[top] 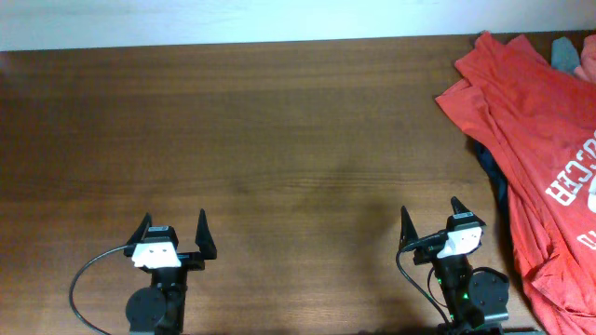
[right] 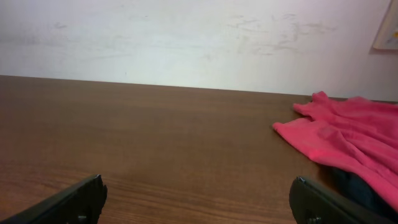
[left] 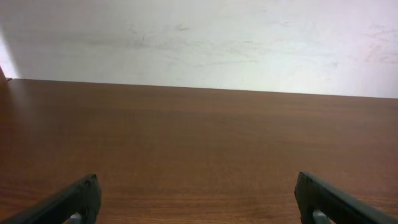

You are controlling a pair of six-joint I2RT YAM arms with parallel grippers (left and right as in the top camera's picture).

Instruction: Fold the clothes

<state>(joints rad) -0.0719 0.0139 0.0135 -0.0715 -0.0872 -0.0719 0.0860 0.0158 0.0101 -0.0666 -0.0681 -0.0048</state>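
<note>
An orange-red T-shirt (top: 531, 140) with white lettering lies crumpled on top of a pile at the table's right edge; it also shows in the right wrist view (right: 348, 134). A navy garment (top: 492, 166) peeks out beneath it, and grey-blue (top: 564, 54) and pink (top: 587, 63) cloth show at the far right corner. My left gripper (top: 173, 223) is open and empty near the front left, over bare wood (left: 198, 180). My right gripper (top: 429, 212) is open and empty near the front, just left of the shirt (right: 198, 183).
The brown wooden table (top: 261, 140) stretches across the view, with a white wall behind its far edge (left: 199, 37). Cables run from both grippers at the front edge.
</note>
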